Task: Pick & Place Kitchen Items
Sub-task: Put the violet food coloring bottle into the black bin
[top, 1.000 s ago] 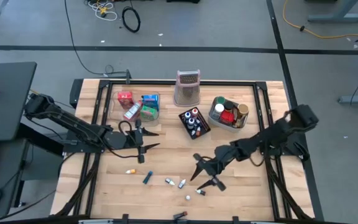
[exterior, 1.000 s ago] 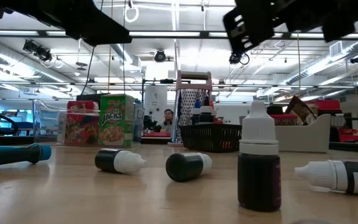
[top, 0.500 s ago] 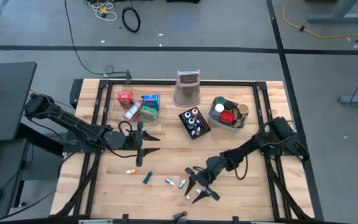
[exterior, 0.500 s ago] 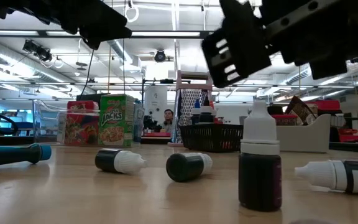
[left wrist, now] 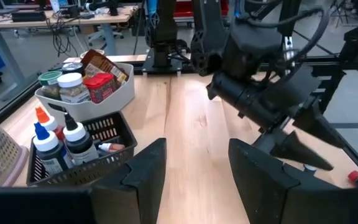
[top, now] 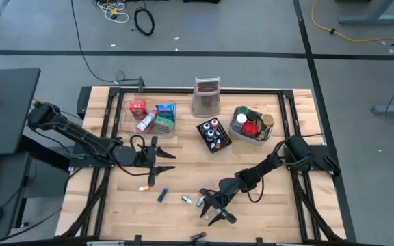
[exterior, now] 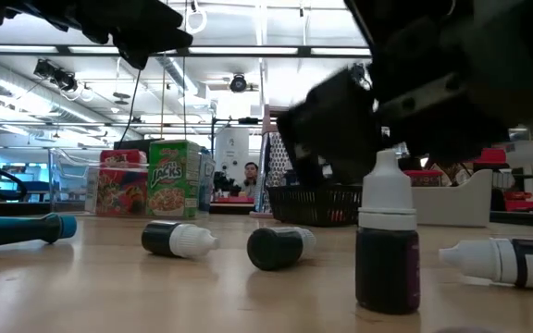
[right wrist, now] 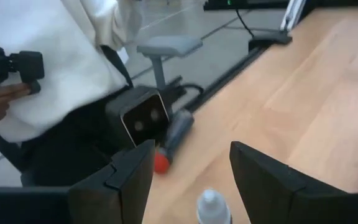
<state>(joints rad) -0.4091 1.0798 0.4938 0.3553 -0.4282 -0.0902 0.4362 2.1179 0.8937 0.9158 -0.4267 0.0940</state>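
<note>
Right wrist view: vial [right wrist: 213, 208] seemingly between right end effector [right wrist: 191, 180] fingers.

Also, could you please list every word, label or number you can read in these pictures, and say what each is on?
"JACKS": on the green box in the low view.
Red box beside it: printing too blurred to read.
Cans and brown packet in the grey bin, left wrist view: labels too small to read.
Bottles on the table: no legible label.
Nothing else readable.
</note>
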